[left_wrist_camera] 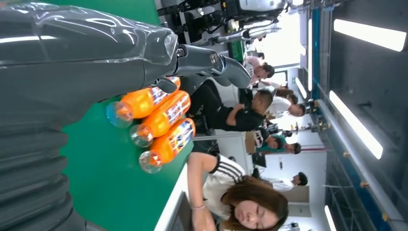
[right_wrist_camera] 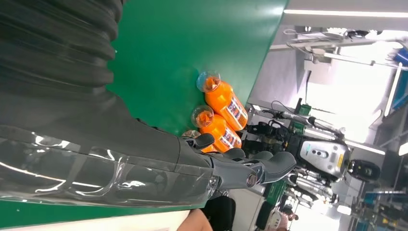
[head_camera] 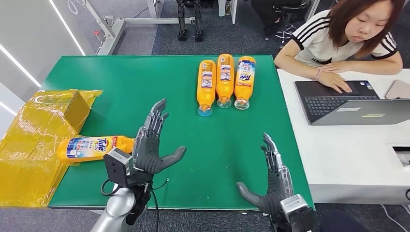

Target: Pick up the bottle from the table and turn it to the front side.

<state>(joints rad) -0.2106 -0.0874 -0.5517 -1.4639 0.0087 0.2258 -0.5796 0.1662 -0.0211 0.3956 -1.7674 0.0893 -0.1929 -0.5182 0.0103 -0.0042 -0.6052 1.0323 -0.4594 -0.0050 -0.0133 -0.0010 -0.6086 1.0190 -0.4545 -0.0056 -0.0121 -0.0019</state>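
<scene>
Bottle (head_camera: 94,146) lying on its side at the green table's (head_camera: 145,87) left edge, base end against the yellow-wrapped box (head_camera: 43,140), neck end hidden behind the left hand (head_camera: 152,145). Label facing up, blue-white print visible. Looks full of orange liquid, so probably fairly heavy; rigid plastic, glossy, likely slippery. Best taken around the mid-body over the label, not the narrow neck. Left hand well above the table, fingers spread and extended, thumb out, holding nothing. Right hand (head_camera: 273,181) near the table's front edge, well apart, fingers straight and slightly apart, empty. Three more bottles (head_camera: 225,79) lined up at the far side, caps toward the robot. Person (head_camera: 338,38) with a laptop (head_camera: 348,101) at the white table (head_camera: 338,154) alongside.
</scene>
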